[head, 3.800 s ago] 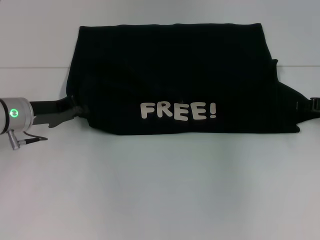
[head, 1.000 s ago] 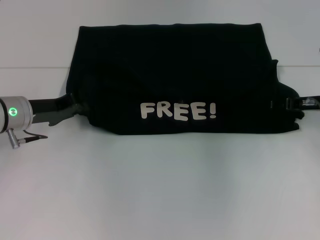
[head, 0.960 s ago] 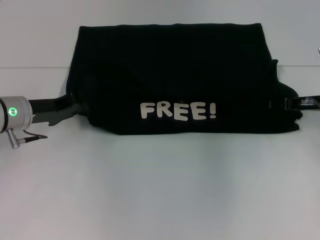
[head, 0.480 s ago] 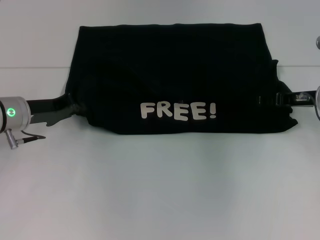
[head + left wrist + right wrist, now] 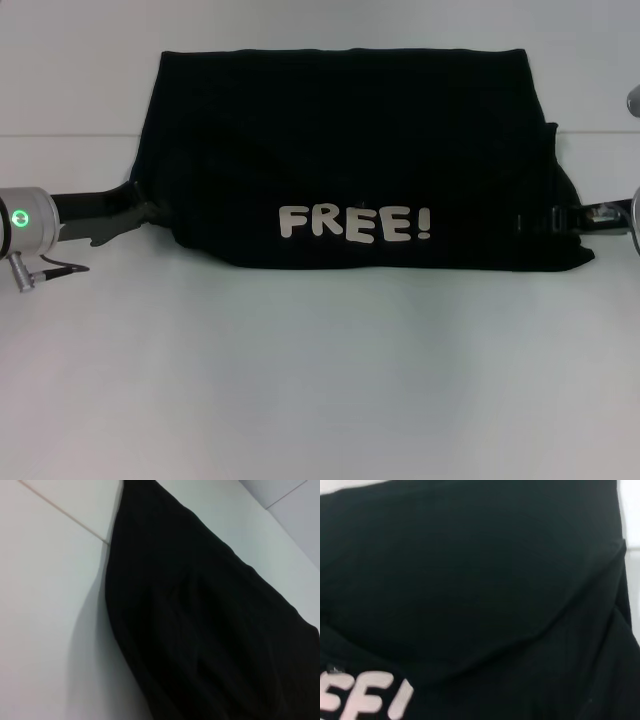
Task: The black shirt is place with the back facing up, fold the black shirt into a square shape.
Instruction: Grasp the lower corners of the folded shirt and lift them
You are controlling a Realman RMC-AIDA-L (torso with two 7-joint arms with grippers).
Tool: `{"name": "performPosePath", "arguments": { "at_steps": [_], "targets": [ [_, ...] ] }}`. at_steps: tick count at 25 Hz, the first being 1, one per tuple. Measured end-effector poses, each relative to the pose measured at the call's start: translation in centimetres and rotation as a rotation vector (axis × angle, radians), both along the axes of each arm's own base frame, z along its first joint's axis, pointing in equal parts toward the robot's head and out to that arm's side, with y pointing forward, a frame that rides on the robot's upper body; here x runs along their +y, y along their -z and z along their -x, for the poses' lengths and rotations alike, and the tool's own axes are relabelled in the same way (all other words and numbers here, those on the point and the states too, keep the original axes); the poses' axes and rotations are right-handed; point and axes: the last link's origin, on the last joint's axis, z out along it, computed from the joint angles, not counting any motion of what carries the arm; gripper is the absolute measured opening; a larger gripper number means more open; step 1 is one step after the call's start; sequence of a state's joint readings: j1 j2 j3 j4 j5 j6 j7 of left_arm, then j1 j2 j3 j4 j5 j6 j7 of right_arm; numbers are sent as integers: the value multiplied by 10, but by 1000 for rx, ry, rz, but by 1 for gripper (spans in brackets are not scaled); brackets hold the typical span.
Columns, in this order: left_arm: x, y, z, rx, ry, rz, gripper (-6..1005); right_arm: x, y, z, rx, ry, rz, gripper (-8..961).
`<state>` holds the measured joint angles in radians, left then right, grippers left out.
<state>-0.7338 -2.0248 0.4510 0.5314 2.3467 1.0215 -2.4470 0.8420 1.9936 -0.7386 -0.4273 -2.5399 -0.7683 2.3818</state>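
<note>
The black shirt (image 5: 350, 130) lies on the white table as a wide folded band, with cream "FREE!" lettering (image 5: 355, 222) near its front edge. My left gripper (image 5: 145, 212) is raised a little above the table, touching the shirt's left edge. My right gripper (image 5: 535, 220) reaches in from the right and lies over the shirt's right end, where the fabric is drawn inward with it. The left wrist view shows only the shirt's edge (image 5: 200, 630) on the table. Black cloth (image 5: 480, 580) and part of the lettering (image 5: 365, 695) fill the right wrist view.
The white table (image 5: 320, 380) spreads wide in front of the shirt. A thin seam line (image 5: 70, 135) crosses the table behind the left arm. The left arm's silver wrist with a green light (image 5: 20, 220) rests at the left border.
My right gripper has moved left over the shirt's right end, and the sleeve bulge there has been drawn inward. My left gripper has stayed nearly in place.
</note>
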Motion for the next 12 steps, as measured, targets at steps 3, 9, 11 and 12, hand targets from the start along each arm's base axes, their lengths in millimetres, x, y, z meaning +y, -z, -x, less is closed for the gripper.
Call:
{"name": "performPosePath", "arguments": {
  "at_steps": [3,9,11,12],
  "targets": [
    [0,0,0,-1,-1,-1,0,-1,-3,-2,-37,18,15,888],
    [0,-1,0,-10,-3,-8,0,-1,-5,-1,-67,30,33,855],
    [0,-1,1,-14,-4,-11,0,-1,-6,-1,-64,31,36,844],
    [0,-1,0,-14,-4,-11,0,-1,-6,0,-62,32,34,838]
  ]
}}
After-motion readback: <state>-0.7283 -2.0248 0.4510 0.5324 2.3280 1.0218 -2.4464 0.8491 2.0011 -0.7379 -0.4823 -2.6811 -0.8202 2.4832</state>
